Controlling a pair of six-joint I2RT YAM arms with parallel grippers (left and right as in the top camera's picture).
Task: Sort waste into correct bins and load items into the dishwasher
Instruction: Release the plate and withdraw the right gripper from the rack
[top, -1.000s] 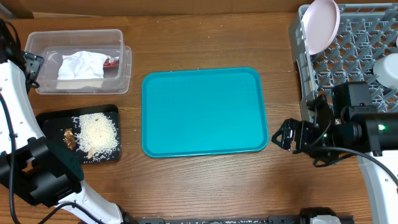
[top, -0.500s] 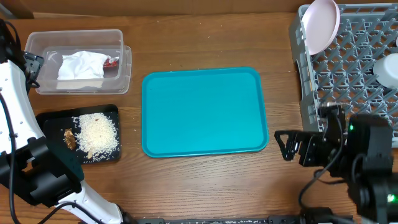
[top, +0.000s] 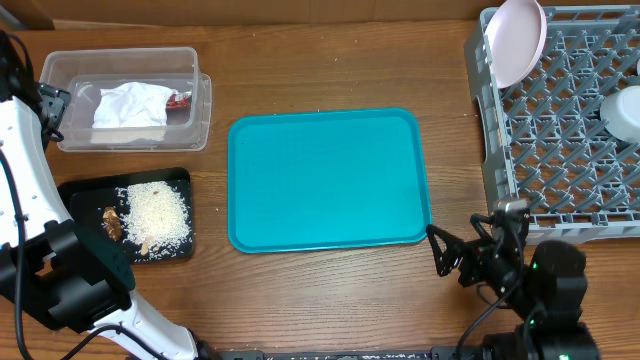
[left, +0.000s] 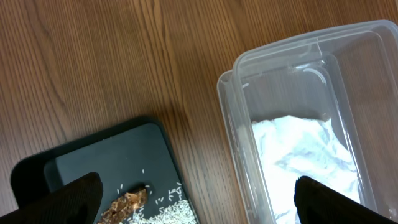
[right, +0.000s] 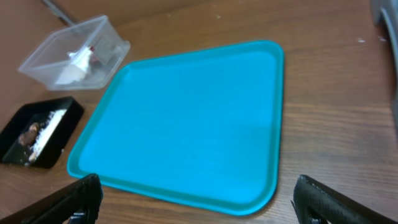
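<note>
The clear tub (top: 60, 62) at the back left holds the crumpled napkin (top: 130, 105) and the red-and-white wrapper (top: 179, 99). The black tray (top: 78, 192) in front of it holds rice grains (top: 158, 214) and a brown lump (top: 111, 223). The grey dish rack (top: 560, 140) stands at the right with a plate (top: 517, 40) upright in it and a white dish (top: 623, 110) at its right edge. My right gripper (top: 450, 250) is open and empty by the teal tray's front right corner. My left gripper (left: 199, 202) is open and empty above the gap between tub (left: 298, 93) and black tray (left: 106, 168). No chopsticks show.
The large teal tray (top: 325, 180) lies bare in the middle of the wooden table; it also shows in the right wrist view (right: 186, 118). The left arm (top: 30, 200) runs along the table's left edge.
My right arm has turned near the rack's front edge, its gripper ending lower and slightly left. The left arm has not moved.
</note>
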